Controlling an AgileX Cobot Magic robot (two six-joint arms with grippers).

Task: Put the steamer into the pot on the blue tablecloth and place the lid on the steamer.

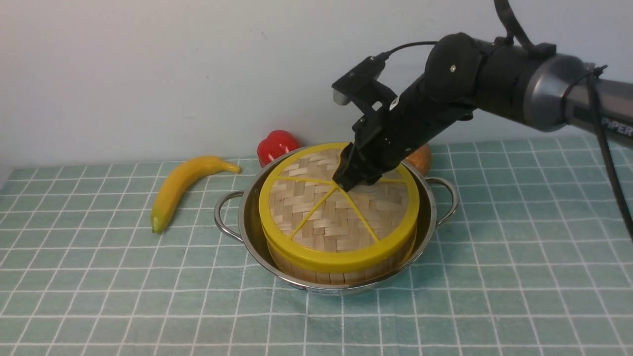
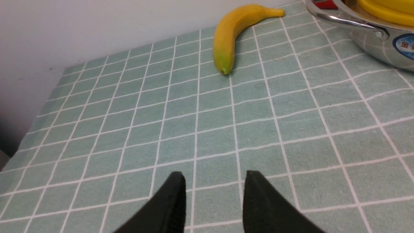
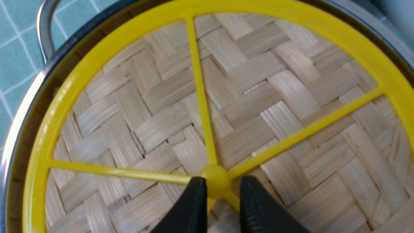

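Jaws of our right gripper (image 3: 220,194) are parted at the flat woven-bamboo lid's (image 1: 341,207) yellow centre knob (image 3: 215,183). Our left gripper (image 2: 213,194) hangs parted over the pale blue-green checked tablecloth (image 2: 291,129).

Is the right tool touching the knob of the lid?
Touching. In the right wrist view the right tool has one finger on each side of the knob of the lid, with a visible gap at the right-hand finger.

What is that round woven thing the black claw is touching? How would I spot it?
Look at the shiny steel pot in the middle of the blue checked tablecloth. A bamboo steamer stands in it, and the lid lies flat on top, under the right gripper. Only it has a thick yellow rim, thin yellow spokes and a small centre knob; the banana and red pepper are plain.
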